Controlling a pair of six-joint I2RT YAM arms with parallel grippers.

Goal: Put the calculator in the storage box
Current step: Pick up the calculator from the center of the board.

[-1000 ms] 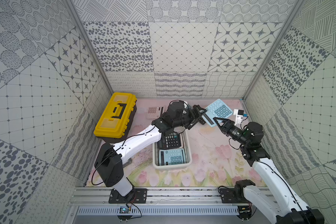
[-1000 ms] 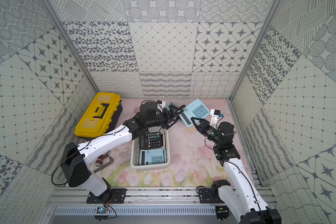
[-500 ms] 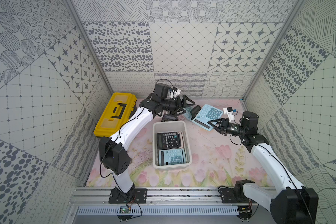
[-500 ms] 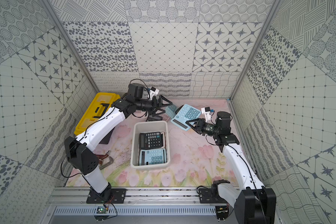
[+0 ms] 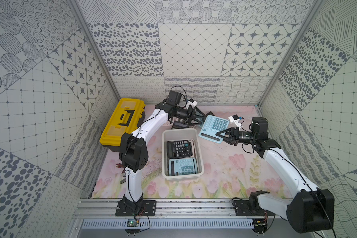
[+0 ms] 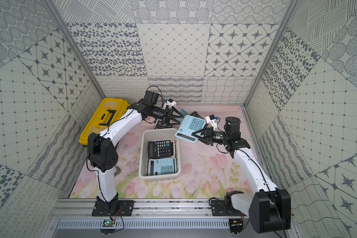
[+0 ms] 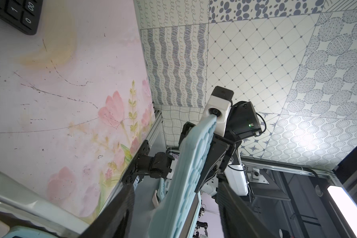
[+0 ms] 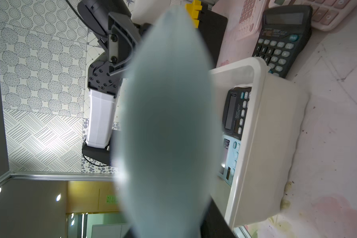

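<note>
Right gripper point(image 5: 220, 137) clamps my calculator point(image 5: 214, 124); left gripper point(image 5: 202, 121) straddles its other end, unclenched; black calculator point(image 5: 179, 148) and blue calculator point(image 5: 183, 167) crowd the storage box point(image 5: 164, 152).

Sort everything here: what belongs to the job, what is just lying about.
Job: held calculator, box, right gripper, left gripper, boxed black calculator, boxed blue calculator.
Lying about: toolbox, loose black calculator, pink calculator, perhaps next.
</note>
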